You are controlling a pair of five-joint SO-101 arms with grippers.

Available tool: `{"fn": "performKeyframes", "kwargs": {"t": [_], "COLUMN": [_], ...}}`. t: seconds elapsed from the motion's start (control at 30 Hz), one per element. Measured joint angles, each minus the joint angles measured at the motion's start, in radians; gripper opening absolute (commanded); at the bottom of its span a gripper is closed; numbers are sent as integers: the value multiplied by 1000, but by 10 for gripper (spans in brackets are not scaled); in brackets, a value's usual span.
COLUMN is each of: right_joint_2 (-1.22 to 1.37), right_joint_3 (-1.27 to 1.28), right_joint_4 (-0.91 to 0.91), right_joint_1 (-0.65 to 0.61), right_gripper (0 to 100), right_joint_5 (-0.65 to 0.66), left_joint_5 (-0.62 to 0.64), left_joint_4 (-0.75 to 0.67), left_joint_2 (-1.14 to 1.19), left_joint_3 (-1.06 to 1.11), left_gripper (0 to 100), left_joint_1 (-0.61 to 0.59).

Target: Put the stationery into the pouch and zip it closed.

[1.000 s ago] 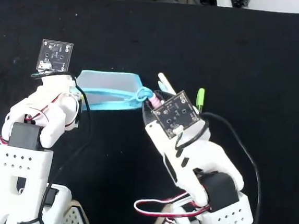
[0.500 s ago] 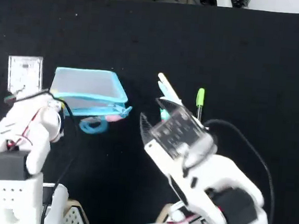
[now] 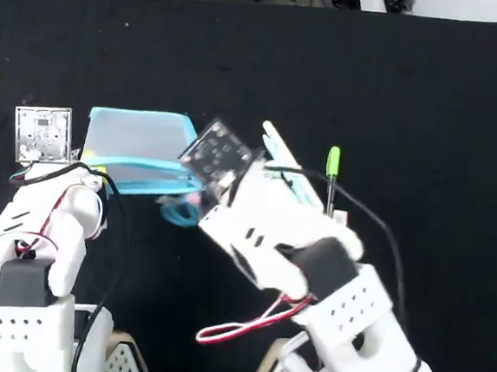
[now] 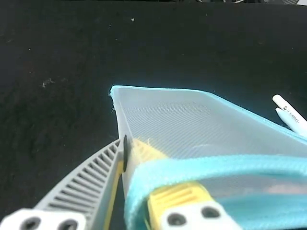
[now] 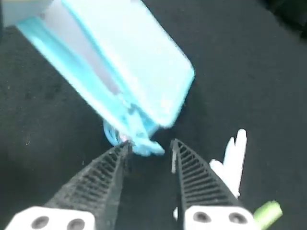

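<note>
Our pouch (image 3: 139,146) looks like thin, floppy mesh and super light, so we'd grab the firmer zip edge. Our left pincer (image 4: 125,158) pinches the pouch's end. Our right pincer (image 5: 149,144) is spread at the pouch's zip pull (image 5: 139,143). The pens (image 3: 274,140) lie near that pull end on the tabletop (image 3: 430,97).

The right arm (image 3: 279,232) blocks the gap between pouch (image 3: 139,137) and pens (image 3: 272,138).
</note>
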Motion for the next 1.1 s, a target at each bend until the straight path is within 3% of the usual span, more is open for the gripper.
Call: {"fn": "performKeyframes", "kwargs": {"t": [0.3,0.57,0.67,0.87,1.1], "right_joint_2": [-11,-26,-26,-26,-28], "right_joint_3": [264,293,293,293,293], "right_joint_4": [-321,-341,-341,-342,-342], "right_joint_1": [-9,-9,-6,109,143], "right_gripper": [124,110,5,11,11], "right_joint_5": [0,0,0,-2,0], "left_joint_5": [0,0,0,0,0], "left_joint_4": [0,0,0,0,0], "left_joint_2": [0,0,0,0,0], "left_joint_3": [38,38,38,38,38], "left_gripper": [30,30,30,30,30], "left_joint_1": [-5,-5,-5,2,2]}}
